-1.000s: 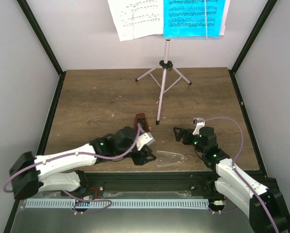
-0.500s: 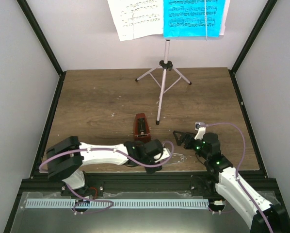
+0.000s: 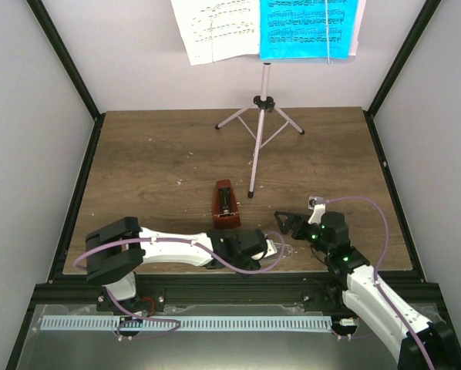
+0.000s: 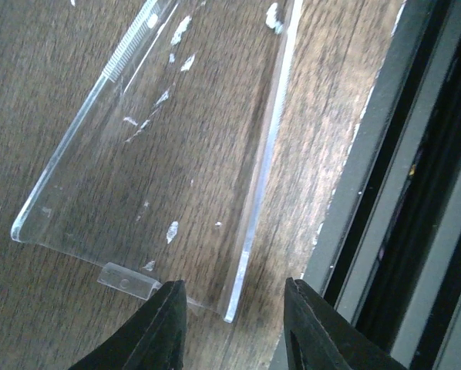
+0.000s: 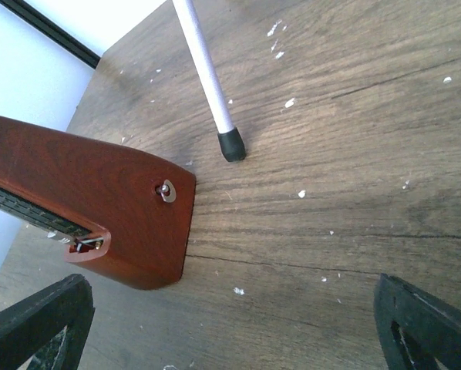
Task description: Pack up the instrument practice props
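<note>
The pale pink music stand (image 3: 260,116) stands at the back, with a white sheet (image 3: 215,31) and a cyan sheet (image 3: 304,27) on its desk. The brown metronome (image 3: 224,204) stands without its cover near the stand's front leg. The clear cover (image 4: 161,139) lies flat by the table's near edge. My left gripper (image 4: 234,327) is open, and the cover's near corner lies between its fingertips. My right gripper (image 3: 288,223) is open and empty, just right of the metronome (image 5: 99,200) and near the stand's rubber foot (image 5: 231,144).
The black frame rail (image 4: 415,193) runs along the near edge, close beside the cover. Black posts and pale walls close in the table (image 3: 153,154) at the left, right and back. Small white specks are scattered on the wood.
My left arm has swung away from the metronome, down and right to the clear cover, leaving the metronome standing free. My right gripper has shifted slightly.
</note>
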